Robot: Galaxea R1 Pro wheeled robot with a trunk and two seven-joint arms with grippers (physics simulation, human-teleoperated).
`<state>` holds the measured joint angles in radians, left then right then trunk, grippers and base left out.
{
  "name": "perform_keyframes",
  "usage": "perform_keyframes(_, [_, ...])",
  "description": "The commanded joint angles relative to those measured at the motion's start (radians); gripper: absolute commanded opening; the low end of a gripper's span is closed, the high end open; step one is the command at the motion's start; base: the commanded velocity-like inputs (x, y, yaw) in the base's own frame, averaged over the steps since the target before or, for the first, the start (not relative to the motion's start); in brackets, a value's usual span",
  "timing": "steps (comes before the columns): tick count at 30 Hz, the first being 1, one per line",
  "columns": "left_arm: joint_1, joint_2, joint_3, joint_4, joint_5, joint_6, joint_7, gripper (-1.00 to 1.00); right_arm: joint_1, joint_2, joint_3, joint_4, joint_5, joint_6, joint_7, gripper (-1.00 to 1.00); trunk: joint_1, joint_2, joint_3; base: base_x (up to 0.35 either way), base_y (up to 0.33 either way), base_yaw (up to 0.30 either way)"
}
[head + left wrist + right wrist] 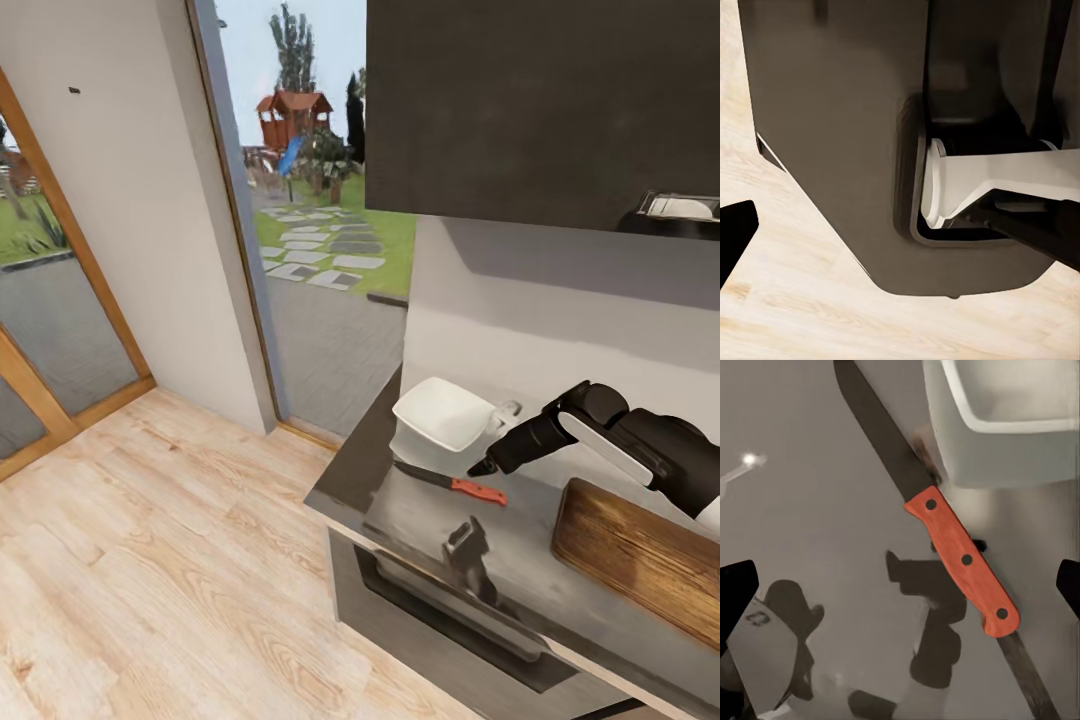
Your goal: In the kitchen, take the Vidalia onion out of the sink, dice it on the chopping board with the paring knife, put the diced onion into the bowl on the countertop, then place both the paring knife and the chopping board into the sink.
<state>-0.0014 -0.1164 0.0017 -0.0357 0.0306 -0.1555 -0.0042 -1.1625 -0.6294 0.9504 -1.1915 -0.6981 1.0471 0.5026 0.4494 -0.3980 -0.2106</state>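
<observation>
The step in hand seems to be the fetching of the paring knife [452,484], before any cutting: the right gripper [483,467] hangs above the countertop [400,510] with its tip over the handle end of the knife, not touching it as far as I can judge. In the right wrist view the paring knife [945,529] lies flat on the grey surface, its orange-red handle with three rivets lying between the two dark fingertips [736,592], which stand wide apart at the two edges of the picture and hold nothing. The blade points away toward the end of the counter and passes just beside the white bowl [445,425]; it looks to be touching the bowl's wall or nearly so, but I cannot tell which. The chopping board [640,560] lies on the same countertop, well apart from the knife, on the other side of the right arm. The next move, in my judgement, calls for a straight descent so that the fingers come on both sides of the handle, and then a firm closing; the bowl stands near, so the fingers should not push it. The left wrist view looks at the robot's own dark body over the wooden floor [817,300], with only one dark fingertip at the edge, so I cannot tell how the left gripper [731,240] stands.
</observation>
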Motion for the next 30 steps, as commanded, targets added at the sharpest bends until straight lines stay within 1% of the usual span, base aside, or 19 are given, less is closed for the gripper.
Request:
perform_keyframes(1, [0.000, 0.000, 0.000, 0.000, 0.003, -0.002, 0.000, 1.00, -0.002, -0.001, 0.002, 0.000, 0.009, 0.000, -0.004, 1.00, 0.001, -0.002, -0.002, 0.006, 0.000, 0.000])
perform_keyframes(4, [0.000, 0.000, 0.000, 0.000, 0.003, -0.002, 0.000, 1.00, -0.002, -0.001, 0.003, 0.000, 0.009, 0.000, -0.032, 1.00, 0.001, -0.002, -0.002, 0.003, 0.000, 0.000])
perform_keyframes(5, [0.000, 0.000, 0.000, 0.000, 0.003, -0.002, 0.000, 1.00, -0.002, -0.001, 0.003, 0.000, 0.009, 0.000, -0.057, 1.00, 0.001, -0.002, -0.002, 0.000, 0.000, 0.000])
perform_keyframes(6, [0.000, 0.000, 0.000, 0.000, 0.003, -0.002, 0.000, 1.00, -0.002, -0.001, 0.002, 0.000, 0.009, 0.000, -0.063, 1.00, 0.001, -0.002, -0.002, 0.000, 0.000, 0.000])
perform_keyframes(14, [0.000, 0.000, 0.000, 0.000, 0.003, -0.002, 0.000, 1.00, -0.002, -0.006, 0.002, 0.000, 0.009, 0.000, -0.070, 1.00, 0.001, -0.002, -0.004, 0.000, 0.000, 0.000])
perform_keyframes(20, [0.000, 0.000, 0.000, 0.000, 0.003, -0.002, 0.000, 1.00, -0.002, -0.007, 0.002, 0.000, 0.009, 0.000, -0.070, 1.00, 0.001, -0.002, -0.011, 0.000, 0.000, 0.000])
perform_keyframes(25, [0.000, 0.000, 0.000, 0.000, 0.003, -0.002, 0.000, 1.00, -0.002, -0.016, 0.002, 0.000, 0.009, 0.000, -0.070, 1.00, 0.001, -0.002, -0.017, 0.000, 0.000, 0.000])
perform_keyframes(30, [0.000, 0.000, 0.000, 0.000, 0.003, -0.002, 0.000, 1.00, -0.002, -0.019, 0.002, 0.000, 0.009, 0.000, -0.070, 1.00, 0.001, -0.002, -0.024, 0.000, 0.000, 0.000])
